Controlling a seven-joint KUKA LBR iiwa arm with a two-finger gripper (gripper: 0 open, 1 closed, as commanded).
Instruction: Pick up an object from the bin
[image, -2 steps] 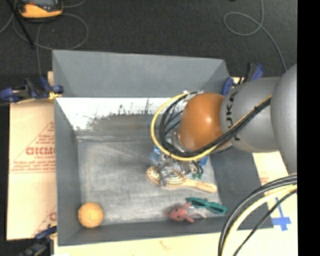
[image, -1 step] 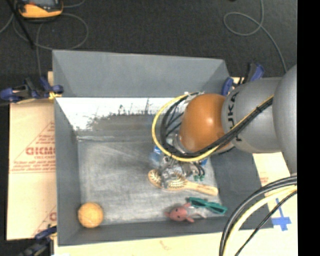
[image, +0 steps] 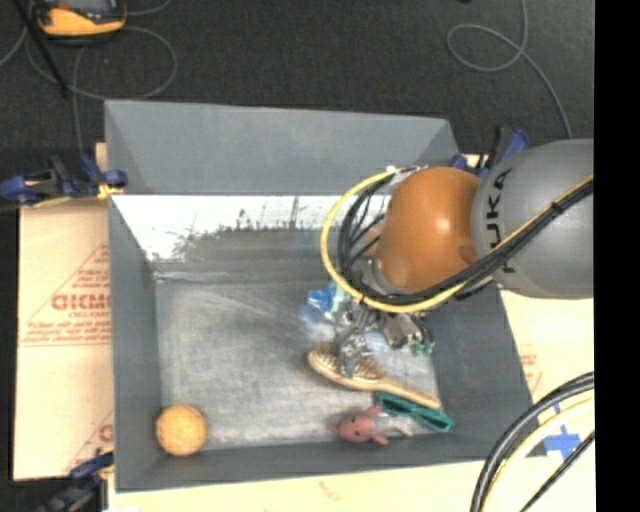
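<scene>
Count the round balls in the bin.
1: an orange ball in the lower-left corner of the bin, alone, far from the claw. More could be hidden under the arm.

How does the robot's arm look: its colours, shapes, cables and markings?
The arm is rounded and silver-grey, with black KUKA lettering. A smooth, egg-shaped orange cover sits at the wrist. Yellow and black cables loop around it. The gripper below is small, of grey metal.

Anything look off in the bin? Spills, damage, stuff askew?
Nothing stands out. An orange ball sits alone in the lower-left corner; a brush, a pink toy, a green piece and a blue piece lie loose by the gripper. No visible damage.
</scene>
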